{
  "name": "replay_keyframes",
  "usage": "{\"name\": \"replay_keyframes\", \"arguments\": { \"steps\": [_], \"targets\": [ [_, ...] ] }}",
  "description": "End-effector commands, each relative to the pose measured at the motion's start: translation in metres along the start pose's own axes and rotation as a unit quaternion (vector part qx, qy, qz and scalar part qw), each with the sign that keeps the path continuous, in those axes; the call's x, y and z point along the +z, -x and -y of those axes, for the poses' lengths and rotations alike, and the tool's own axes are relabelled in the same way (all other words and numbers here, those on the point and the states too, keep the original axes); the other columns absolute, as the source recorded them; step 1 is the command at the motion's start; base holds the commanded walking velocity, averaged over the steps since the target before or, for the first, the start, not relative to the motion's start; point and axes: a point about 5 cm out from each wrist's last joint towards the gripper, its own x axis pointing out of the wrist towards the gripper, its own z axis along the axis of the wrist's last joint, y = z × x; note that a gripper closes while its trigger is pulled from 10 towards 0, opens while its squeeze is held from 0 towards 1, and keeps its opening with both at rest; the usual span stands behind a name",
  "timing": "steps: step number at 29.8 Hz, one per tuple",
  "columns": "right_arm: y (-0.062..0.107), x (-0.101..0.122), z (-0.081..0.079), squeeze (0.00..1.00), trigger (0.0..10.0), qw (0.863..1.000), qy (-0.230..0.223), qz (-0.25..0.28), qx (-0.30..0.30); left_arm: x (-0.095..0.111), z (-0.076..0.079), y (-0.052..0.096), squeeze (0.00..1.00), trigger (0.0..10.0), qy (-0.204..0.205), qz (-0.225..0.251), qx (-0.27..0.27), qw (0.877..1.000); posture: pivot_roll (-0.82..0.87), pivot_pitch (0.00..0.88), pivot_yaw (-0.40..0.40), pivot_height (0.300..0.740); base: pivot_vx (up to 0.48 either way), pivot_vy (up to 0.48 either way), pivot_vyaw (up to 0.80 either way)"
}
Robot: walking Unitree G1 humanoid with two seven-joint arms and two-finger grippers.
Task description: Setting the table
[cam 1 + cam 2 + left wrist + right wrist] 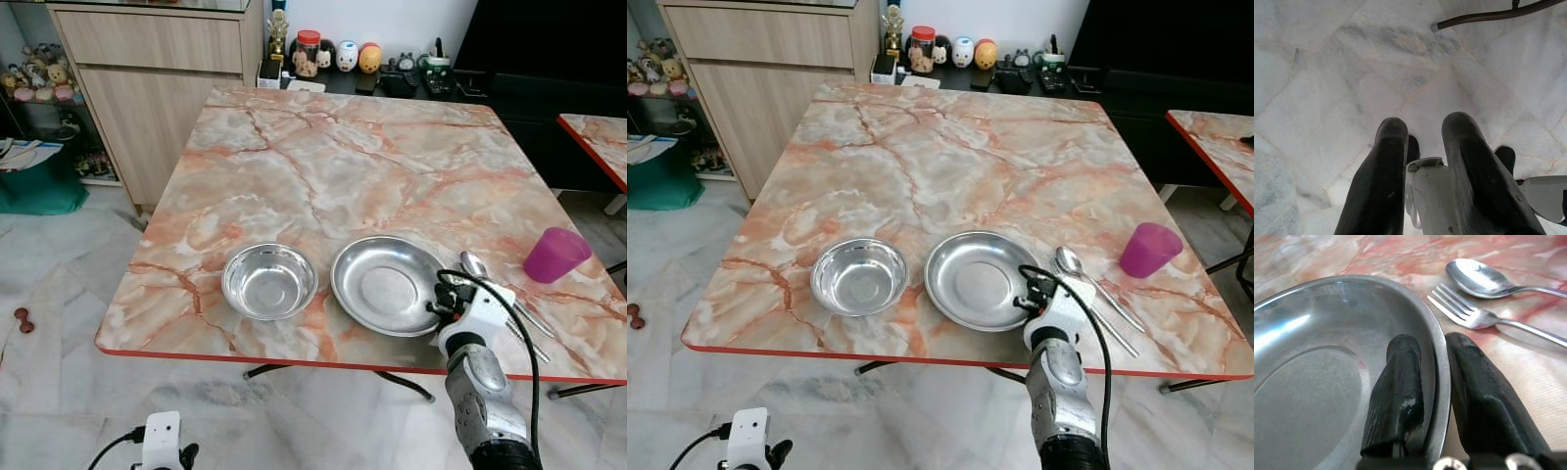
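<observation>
A round steel plate (387, 284) lies near the front edge of the marble table (323, 157), and a steel bowl (269, 280) stands just to its left. My right gripper (1432, 345) is at the plate's right rim, one finger inside the plate (1312, 372) and one outside, shut on the rim. To the right of the plate lie a spoon (1479, 279) and a fork (1474, 316), side by side. A purple cup (555, 255) stands further right. My left gripper (1425, 125) hangs idle over the floor, fingers apart.
The table's red front edge (294, 357) is close to the plate and bowl. A wooden cabinet (157, 69) and a dark sideboard with figurines (343, 57) stand behind. A second table (598, 137) stands at the right. A small dumbbell (23, 319) lies on the floor.
</observation>
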Motion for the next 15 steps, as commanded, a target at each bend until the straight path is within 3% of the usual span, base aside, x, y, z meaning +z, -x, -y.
{"name": "replay_keyframes", "arguments": {
  "steps": [1, 10, 11, 15],
  "targets": [
    [-0.001, 0.003, 0.008, 0.00, 0.0, 1.000, 0.007, 0.008, -0.020, -0.001, 0.003, 0.000, 0.00, 10.0, 0.000, -0.002, -0.004, 1.000, 0.04, 0.016, -0.095, 0.740, 0.000, 0.000, 0.00],
    [-0.003, 0.023, 0.000, 0.00, 0.0, 0.997, -0.025, 0.069, 0.001, -0.001, 0.002, 0.000, 0.00, 10.0, 0.000, -0.002, -0.003, 1.000, 0.04, 0.012, -0.093, 0.740, 0.000, 0.000, 0.00],
    [-0.003, 0.028, -0.005, 0.00, 10.0, 0.996, -0.036, 0.084, 0.017, -0.002, 0.002, 0.000, 0.00, 10.0, 0.000, -0.003, -0.002, 1.000, 0.04, 0.012, -0.093, 0.740, 0.000, 0.000, 0.00],
    [-0.003, 0.039, -0.012, 0.00, 10.0, 0.992, -0.051, 0.115, 0.032, -0.002, 0.002, 0.000, 0.00, 10.0, -0.001, -0.003, -0.002, 1.000, 0.04, 0.013, -0.093, 0.740, 0.000, 0.000, 0.00]
  ]
}}
